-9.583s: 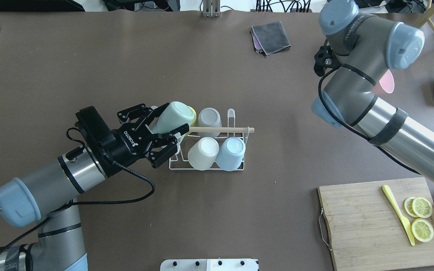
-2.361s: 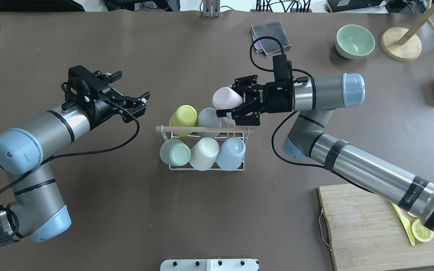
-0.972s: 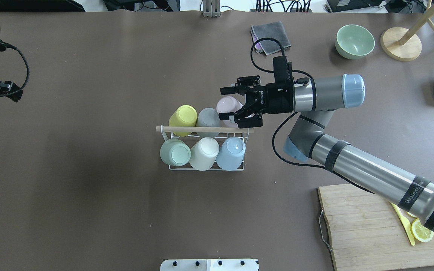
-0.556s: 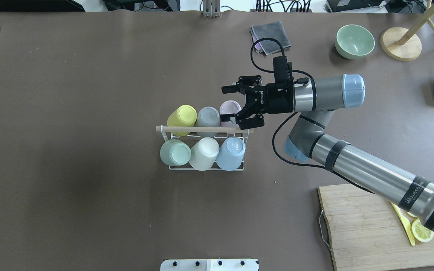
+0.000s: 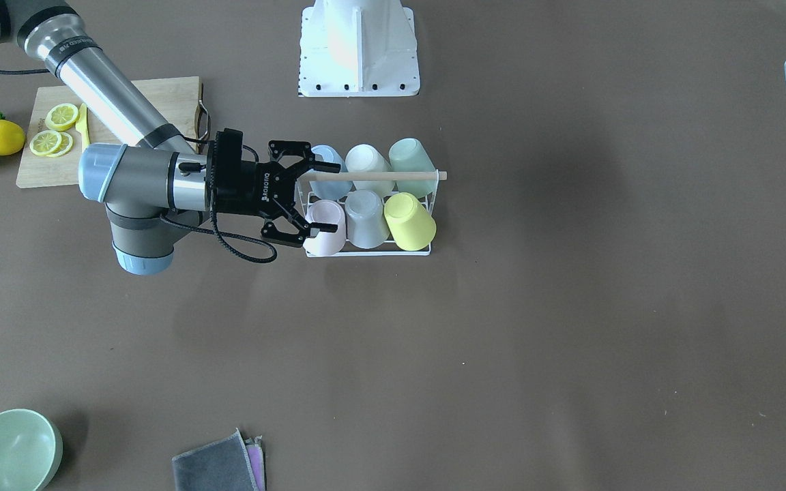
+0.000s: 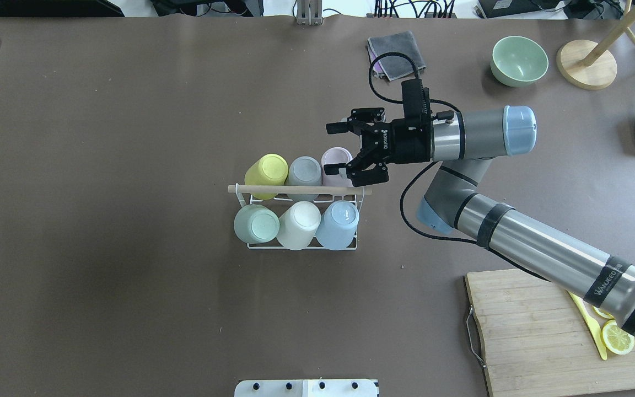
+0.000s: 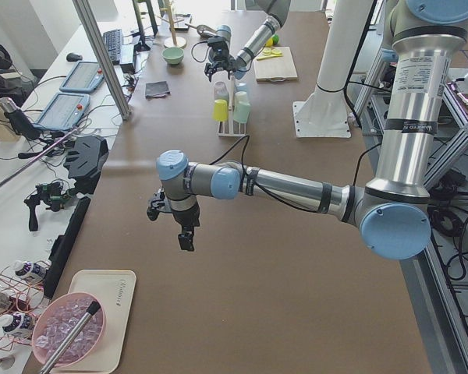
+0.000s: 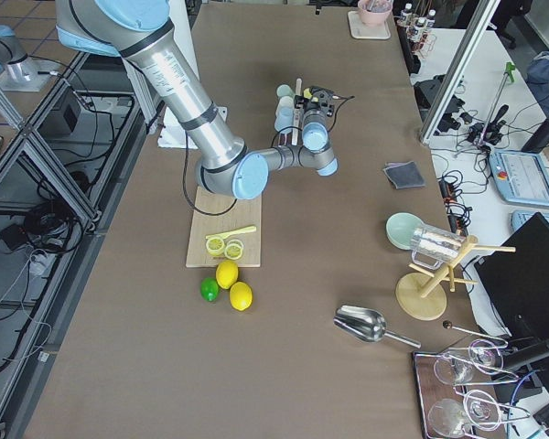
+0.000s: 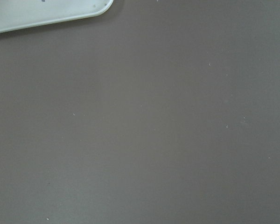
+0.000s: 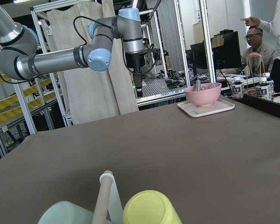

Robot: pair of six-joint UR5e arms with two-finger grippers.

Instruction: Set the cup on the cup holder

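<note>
Your right gripper [image 6: 337, 150] is wide open. Its two fingers are spread apart, one on each side of the pink cup [image 6: 333, 159]. You can't tell if a finger touches the cup.

The pink cup sits upside down in the white cup holder [image 6: 302, 246]. It is at the right end of the row far from the robot, next to the gray cup [image 6: 304, 171]. The near row has a green cup [image 6: 256, 224], a white cup [image 6: 299, 216] and a blue cup [image 6: 338, 216]. A wooden stick [image 6: 295, 189] lies across the top.

Your left gripper [image 7: 186, 240] hangs over the table, well apart from the cups and near a tray [image 9: 37, 11]. You can't tell if it is open or closed.
</note>
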